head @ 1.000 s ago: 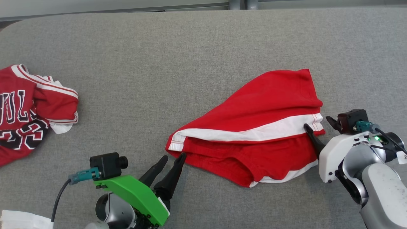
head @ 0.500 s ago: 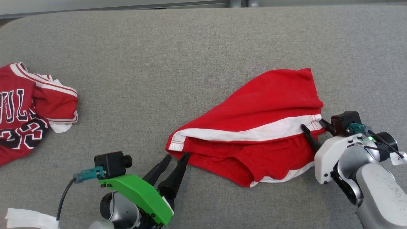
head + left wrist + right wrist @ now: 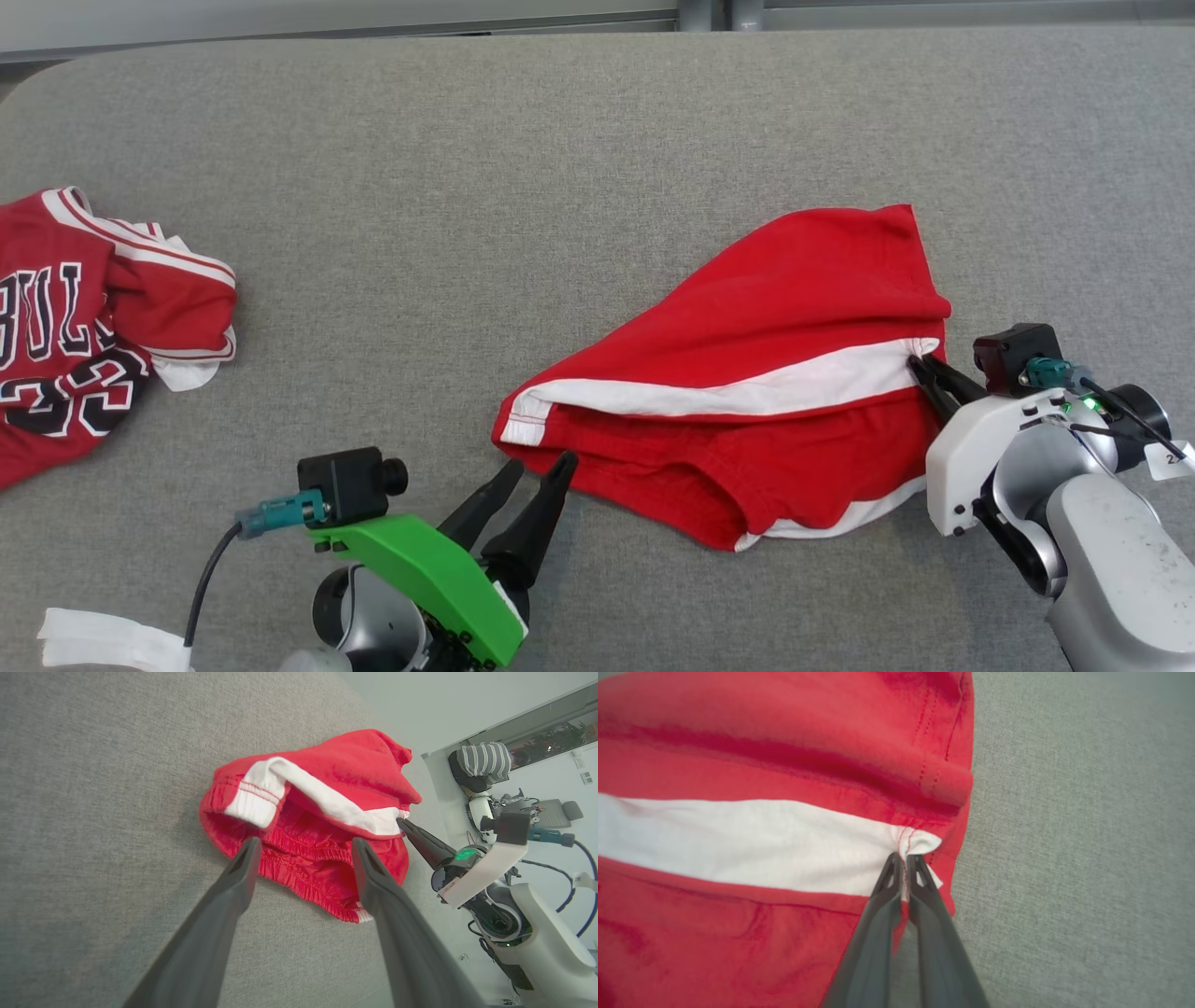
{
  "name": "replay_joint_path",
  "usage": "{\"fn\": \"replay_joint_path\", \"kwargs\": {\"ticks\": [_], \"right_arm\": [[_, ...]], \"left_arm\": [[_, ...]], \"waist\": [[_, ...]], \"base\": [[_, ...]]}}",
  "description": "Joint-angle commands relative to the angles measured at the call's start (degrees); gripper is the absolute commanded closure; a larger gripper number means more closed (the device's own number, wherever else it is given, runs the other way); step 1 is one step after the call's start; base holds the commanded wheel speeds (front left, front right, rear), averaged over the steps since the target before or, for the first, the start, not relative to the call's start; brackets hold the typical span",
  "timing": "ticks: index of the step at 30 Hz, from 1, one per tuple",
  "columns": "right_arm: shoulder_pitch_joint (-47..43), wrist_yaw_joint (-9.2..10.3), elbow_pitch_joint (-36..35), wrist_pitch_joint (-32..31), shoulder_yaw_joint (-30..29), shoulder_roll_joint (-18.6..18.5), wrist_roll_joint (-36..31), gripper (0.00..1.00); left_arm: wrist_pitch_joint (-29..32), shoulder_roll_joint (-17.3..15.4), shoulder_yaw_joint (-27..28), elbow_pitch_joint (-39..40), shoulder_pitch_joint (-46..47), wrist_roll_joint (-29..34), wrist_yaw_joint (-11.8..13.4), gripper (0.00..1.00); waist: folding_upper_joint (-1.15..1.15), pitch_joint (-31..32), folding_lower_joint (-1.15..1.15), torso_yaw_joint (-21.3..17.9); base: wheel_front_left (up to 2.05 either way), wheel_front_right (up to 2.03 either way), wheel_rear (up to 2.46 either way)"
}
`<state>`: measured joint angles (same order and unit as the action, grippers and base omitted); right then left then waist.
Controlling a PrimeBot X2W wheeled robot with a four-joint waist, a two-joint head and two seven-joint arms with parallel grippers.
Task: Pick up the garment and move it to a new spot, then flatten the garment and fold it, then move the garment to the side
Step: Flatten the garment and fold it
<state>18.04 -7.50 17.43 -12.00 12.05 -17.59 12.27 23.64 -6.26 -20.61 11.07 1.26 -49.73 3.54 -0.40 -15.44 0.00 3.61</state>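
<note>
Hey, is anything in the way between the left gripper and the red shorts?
Nothing visible. The open left gripper is right by the shorts, with only bare table around its tips. The right gripper is shut on the shorts' other end.

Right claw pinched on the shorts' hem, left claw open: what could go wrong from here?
The right claw pinches only a thin fold at the hem of the red shorts; it might slip on lifting. The left claw stands open at the waistband, gripping nothing; a one-sided lift could bunch the cloth.
</note>
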Motion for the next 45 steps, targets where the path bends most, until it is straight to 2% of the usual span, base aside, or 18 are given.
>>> {"fn": "replay_joint_path", "kwargs": {"ticks": [1,2,7,10,13,17,22,35,36,37,38,41,45], "right_arm": [[0.8,0.02,0.28,0.44,0.0,-0.33,0.17,0.96],[0.84,0.02,0.4,0.56,0.03,-0.31,0.22,1.0],[0.38,0.02,0.65,0.65,0.76,-0.39,0.94,1.0],[0.47,0.02,0.41,0.91,0.99,-0.4,1.24,1.0],[0.74,0.02,0.12,0.89,1.11,-0.38,1.37,1.0],[1.05,0.02,-0.59,0.53,1.02,-0.88,1.66,1.0],[0.45,0.02,-0.76,0.64,0.72,-0.78,1.66,1.0],[0.05,0.02,-0.44,1.19,0.52,0.13,1.56,1.0],[-0.01,0.02,-0.37,1.24,0.56,0.21,1.59,1.0],[-0.05,0.02,-0.41,1.51,0.68,0.33,1.75,1.0],[-0.02,0.02,-0.54,1.77,0.79,0.5,1.89,1.0],[0.21,0.02,-1.52,2.6,0.32,1.51,4.89,1.0],[0.83,0.02,-5.48,2.3,-1.39,0.41,9.46,1.0]], "left_arm": [[0.09,0.23,-0.17,0.02,0.21,-0.19,0.3,0.0],[0.25,0.34,-0.35,0.09,0.07,-0.38,0.39,0.0],[0.34,0.66,-0.68,0.67,-0.3,-1.0,0.65,0.0],[0.07,0.61,0.16,-0.09,-0.13,-0.87,1.66,0.0],[0.44,1.32,1.55,-2.57,0.18,-3.49,2.53,0.0],[-1.73,2.2,3.37,-6.18,2.52,-5.84,2.87,0.0],[-3.65,2.83,3.6,-7.09,3.69,-8.37,3.66,0.0],[-6.95,3.17,3.62,-11.81,6.69,-10.49,4.37,0.0],[-7.36,3.2,3.6,-12.63,7.06,-11.07,4.1,0.32],[-7.73,3.21,3.46,-13.22,7.47,-11.47,3.95,0.8],[-8.01,3.22,3.07,-13.66,8.09,-11.53,3.37,1.0],[-7.27,2.89,2.47,-13.63,8.89,-11.89,1.76,1.0],[-4.35,0.26,2.22,-9.63,9.52,-12.64,0.21,1.0]], "waist": [[0.4,0.1,0.0,0.05],[0.4,0.18,0.0,0.08],[0.4,0.55,0.0,0.15],[0.4,0.32,0.0,0.02],[0.4,0.11,0.0,-0.17],[0.4,-0.25,0.0,-0.7],[0.4,-0.33,0.0,-1.16],[0.4,-0.59,0.0,-1.93],[0.4,-0.56,0.0,-1.98],[0.4,-0.51,0.0,-2.04],[0.4,-0.44,0.0,-2.15],[0.4,-0.07,0.0,-2.54],[0.4,0.58,0.0,-2.79]], "base": [[0.0,0.0,0.0],[0.0,0.0,0.0],[0.0,0.0,0.0],[0.0,0.0,0.0],[0.0,0.0,0.0],[0.0,0.0,0.0],[0.0,0.0,0.0],[0.0,0.0,0.0],[0.0,0.0,0.0],[0.0,0.0,0.0],[0.0,0.0,0.0],[0.0,0.0,0.0],[0.0,0.0,0.0]]}}
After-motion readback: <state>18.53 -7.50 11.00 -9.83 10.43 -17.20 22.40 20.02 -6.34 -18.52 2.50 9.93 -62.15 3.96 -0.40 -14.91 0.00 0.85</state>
